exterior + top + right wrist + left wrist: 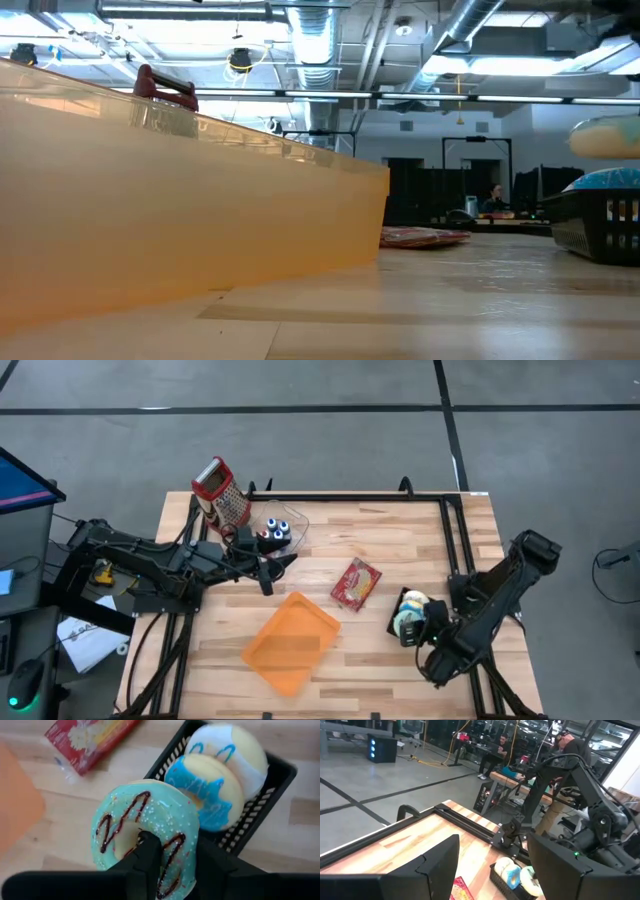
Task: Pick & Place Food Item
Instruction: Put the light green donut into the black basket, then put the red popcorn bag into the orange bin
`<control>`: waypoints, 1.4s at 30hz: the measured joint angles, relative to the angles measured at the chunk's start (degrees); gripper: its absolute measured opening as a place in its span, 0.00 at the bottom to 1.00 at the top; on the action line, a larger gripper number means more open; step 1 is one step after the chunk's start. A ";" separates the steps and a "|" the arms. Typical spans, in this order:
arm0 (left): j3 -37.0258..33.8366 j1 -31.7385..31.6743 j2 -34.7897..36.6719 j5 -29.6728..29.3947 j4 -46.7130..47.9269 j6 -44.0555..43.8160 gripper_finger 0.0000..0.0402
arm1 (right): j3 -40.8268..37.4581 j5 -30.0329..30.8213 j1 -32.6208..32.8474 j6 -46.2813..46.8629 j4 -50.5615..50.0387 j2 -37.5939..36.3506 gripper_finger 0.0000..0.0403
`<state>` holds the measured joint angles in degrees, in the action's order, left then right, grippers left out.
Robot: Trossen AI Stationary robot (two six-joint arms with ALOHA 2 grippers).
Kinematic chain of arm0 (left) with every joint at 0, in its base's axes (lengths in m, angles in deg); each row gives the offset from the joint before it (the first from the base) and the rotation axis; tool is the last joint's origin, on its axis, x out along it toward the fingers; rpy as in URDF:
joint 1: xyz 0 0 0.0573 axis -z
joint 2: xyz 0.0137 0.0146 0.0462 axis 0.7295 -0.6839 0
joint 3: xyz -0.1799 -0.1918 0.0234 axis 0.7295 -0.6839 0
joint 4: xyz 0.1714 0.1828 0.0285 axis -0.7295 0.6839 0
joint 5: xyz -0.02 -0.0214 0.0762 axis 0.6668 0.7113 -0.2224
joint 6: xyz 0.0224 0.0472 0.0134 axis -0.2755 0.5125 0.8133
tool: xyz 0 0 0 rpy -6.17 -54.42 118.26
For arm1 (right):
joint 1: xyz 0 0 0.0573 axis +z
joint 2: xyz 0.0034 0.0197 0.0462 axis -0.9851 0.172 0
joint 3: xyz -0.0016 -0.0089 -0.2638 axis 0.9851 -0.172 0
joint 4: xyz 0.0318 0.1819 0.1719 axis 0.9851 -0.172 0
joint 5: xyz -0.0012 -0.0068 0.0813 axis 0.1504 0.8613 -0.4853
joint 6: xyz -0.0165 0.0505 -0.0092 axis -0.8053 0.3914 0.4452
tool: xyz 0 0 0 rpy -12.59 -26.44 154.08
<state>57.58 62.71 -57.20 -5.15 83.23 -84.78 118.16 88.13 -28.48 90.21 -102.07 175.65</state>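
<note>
My right gripper (175, 855) is shut on a teal-iced donut (145, 825) with dark drizzle, just above the near-left end of a black basket (260, 805). The basket stands at the table's right (398, 622) and holds a blue-iced donut (207, 790) and a white-iced one (235, 750). A red snack packet (356, 582) lies flat at mid-table. An orange tray (292, 642) sits toward the near edge. My left gripper (280, 560) hovers open left of centre, pointing level toward the right, with nothing between its fingers (440, 865). My right gripper holds the teal donut by its ring: one finger (147, 855) goes through the hole and the other (210, 865) stands outside the rim (187, 845). The fingers slant down from the table's right. The donut hangs roughly flat, lifted clear above the basket.
A metal grater with a red handle (222, 490) and a clear container of small blue-topped items (278, 530) stand at the far left. A black rail (350, 497) frames the far and right edges. People sit at desks in the room beyond the table.
</note>
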 joint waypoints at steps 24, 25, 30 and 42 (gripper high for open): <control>0.00 0.79 -0.02 1.45 -0.17 -2.18 0.58 | 0.20 -0.38 1.61 -3.12 -0.80 5.79 0.28; 0.00 0.79 -0.02 1.45 -0.17 -2.19 0.58 | 0.20 -0.62 1.62 -3.20 -0.80 5.47 0.30; 0.00 0.79 -0.02 1.43 -0.20 -2.19 0.58 | 0.20 -1.69 1.07 -3.24 -1.49 3.71 0.38; 0.00 0.79 -0.02 1.41 -0.20 -2.19 0.58 | 0.20 -1.84 0.50 -3.24 -0.28 1.91 0.47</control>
<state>57.58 63.49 -57.22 -3.74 83.03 -86.96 118.36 86.29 -27.98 86.97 -102.34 177.56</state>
